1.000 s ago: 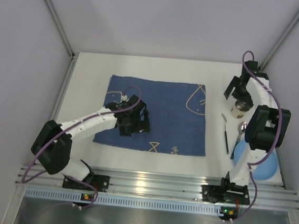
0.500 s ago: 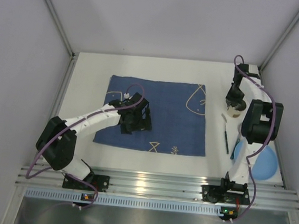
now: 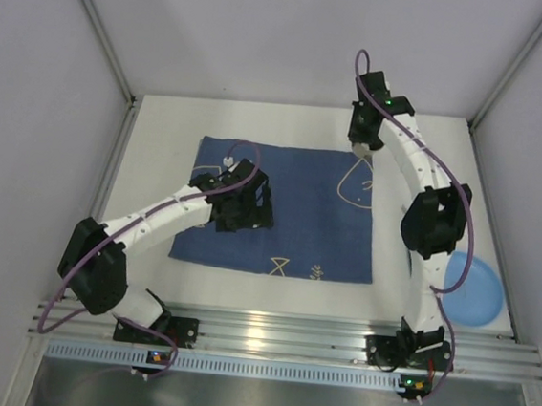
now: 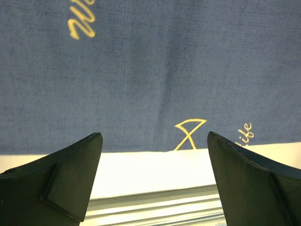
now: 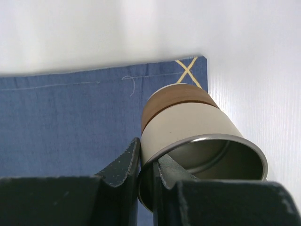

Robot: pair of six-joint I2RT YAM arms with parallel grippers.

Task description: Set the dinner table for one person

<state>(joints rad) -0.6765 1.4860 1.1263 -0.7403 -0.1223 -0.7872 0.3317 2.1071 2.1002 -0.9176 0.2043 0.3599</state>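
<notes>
Cream-and-brown, the cup is now clamped at its rim by the right gripper and carried across to the corner of the placemat for placing, the left gripper being held wide open.

Blue mat with yellow stitching; cream-and-brown cup.

Top cam looks steeply down over the whole dinner table from above its near edge; both wrist cams sit close, looking steeply down, and all three share the blue mat.

Dinner table: white, matte, flat, rectangular.
</notes>
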